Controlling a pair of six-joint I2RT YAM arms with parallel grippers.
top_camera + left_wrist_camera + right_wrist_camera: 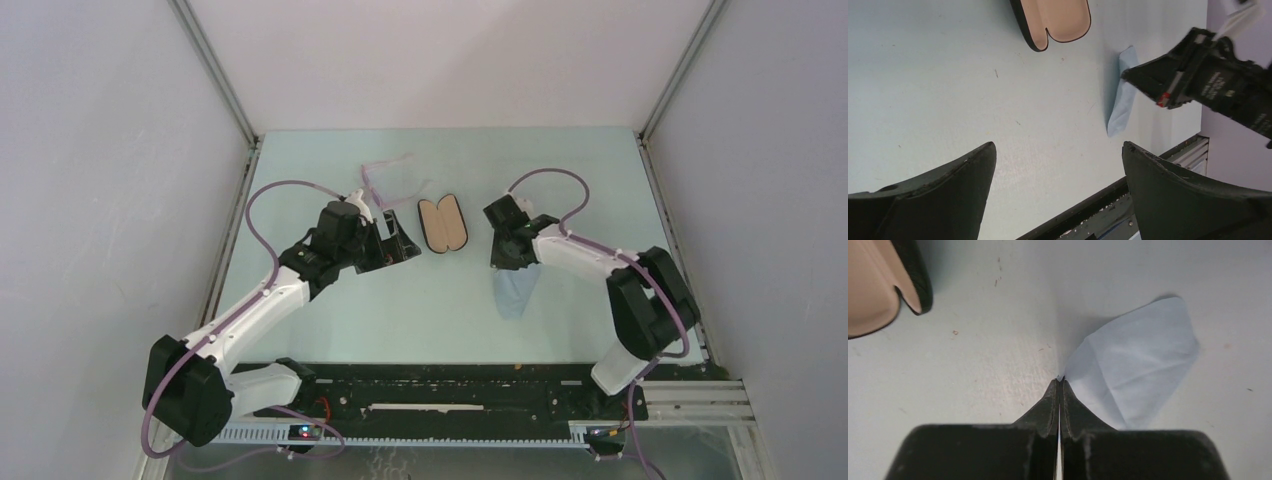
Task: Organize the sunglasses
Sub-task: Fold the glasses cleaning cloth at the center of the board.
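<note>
Bright, diffuse, even light; shadows soft, faint; top view sharp; wrist views slightly soft.

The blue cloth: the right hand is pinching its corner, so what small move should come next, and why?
Probably raise the right hand slightly. It is shut on one corner of the cloth, with the open case close by; a small lift would show whether the pinch holds before carrying it.
</note>
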